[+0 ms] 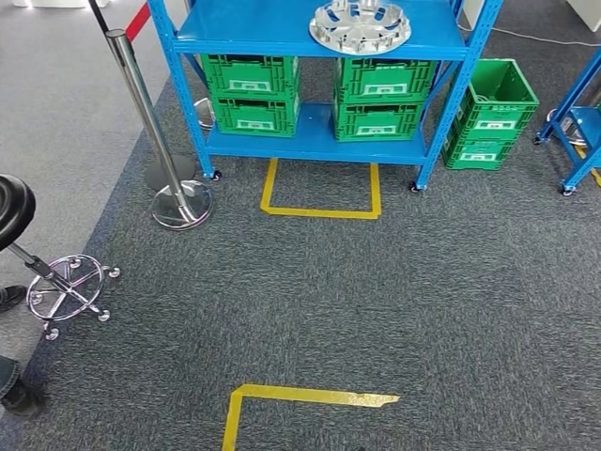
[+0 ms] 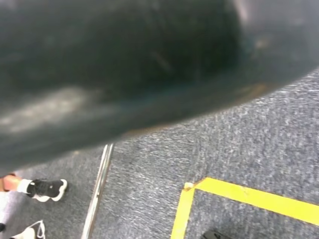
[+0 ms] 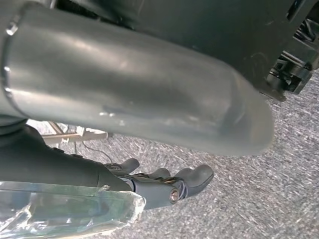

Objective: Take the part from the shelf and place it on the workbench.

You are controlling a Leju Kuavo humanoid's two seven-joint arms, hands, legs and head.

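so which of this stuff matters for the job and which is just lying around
For the job:
- silver round part, lying on the shelf's top level
- blue shelf

Just lying about:
- green crates on the lower level
- green crate on the floor beside the shelf
- chrome post
- black stool

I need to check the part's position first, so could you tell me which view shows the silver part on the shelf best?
The head view: the silver part lies on the blue shelf's top board. Both wrist views look at carpet.
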